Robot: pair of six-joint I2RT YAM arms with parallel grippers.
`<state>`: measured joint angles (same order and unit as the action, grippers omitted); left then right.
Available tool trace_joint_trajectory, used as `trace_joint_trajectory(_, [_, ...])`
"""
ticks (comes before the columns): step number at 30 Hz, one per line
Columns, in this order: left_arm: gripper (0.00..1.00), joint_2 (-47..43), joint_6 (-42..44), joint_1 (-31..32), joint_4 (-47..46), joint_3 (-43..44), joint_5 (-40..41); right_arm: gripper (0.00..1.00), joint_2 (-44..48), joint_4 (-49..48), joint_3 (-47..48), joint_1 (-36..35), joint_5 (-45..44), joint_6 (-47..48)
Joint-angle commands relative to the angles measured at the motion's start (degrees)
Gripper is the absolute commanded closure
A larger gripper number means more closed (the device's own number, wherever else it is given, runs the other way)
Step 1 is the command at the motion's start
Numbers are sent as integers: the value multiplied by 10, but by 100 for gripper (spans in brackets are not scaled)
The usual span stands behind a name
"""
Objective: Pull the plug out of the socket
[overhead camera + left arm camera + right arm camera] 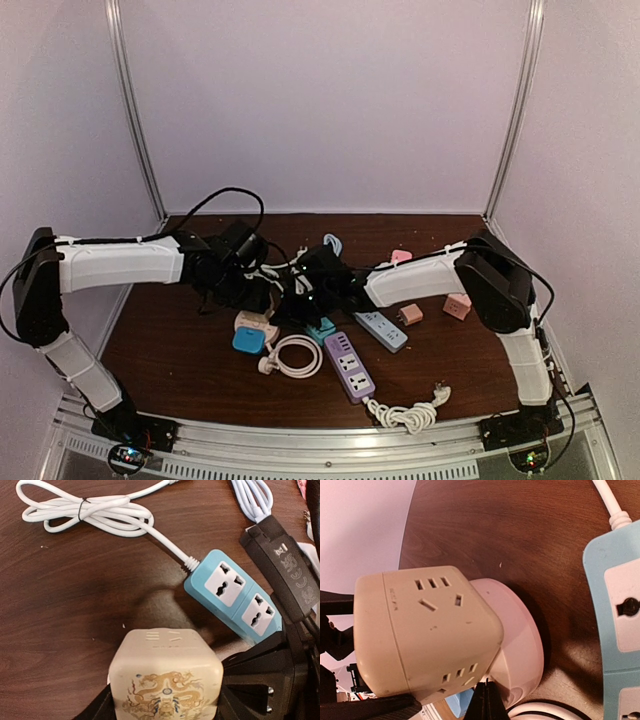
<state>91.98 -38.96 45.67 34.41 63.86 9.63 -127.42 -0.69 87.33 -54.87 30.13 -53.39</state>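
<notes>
A cream cube socket (pixel 165 680) with a gold dragon print sits between the black fingers (pixel 235 680) of my left gripper (pixel 165 695), which is shut on its two sides. In the right wrist view the same socket (pixel 425 630) has a round white power strip lying behind it. My right gripper (pixel 487 685) is shut, its joined tips beside the socket, with nothing visible between them. From above, both grippers meet at the table's middle: the left (pixel 245 295) over the socket (pixel 252 321), the right (pixel 300 300) beside it.
A teal power strip (pixel 232 597) with a bundled white cable (pixel 85 512) lies just beyond the socket. Nearer the front are a white cable coil (pixel 292 355), a purple strip (pixel 348 366) and a blue-white strip (pixel 382 330). Pink cubes (pixel 456 305) sit at the right.
</notes>
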Motion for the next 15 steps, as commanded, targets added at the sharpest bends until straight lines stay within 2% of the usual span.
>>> trace_joint_trajectory(1, [71, -52, 7, 17, -130, 7, -16, 100, -31, 35, 2, 1, -38, -11])
trace_joint_trajectory(15, [74, -62, 17, 34, -193, -41, -24, 100, -42, 15, 3, 6, -41, -46])
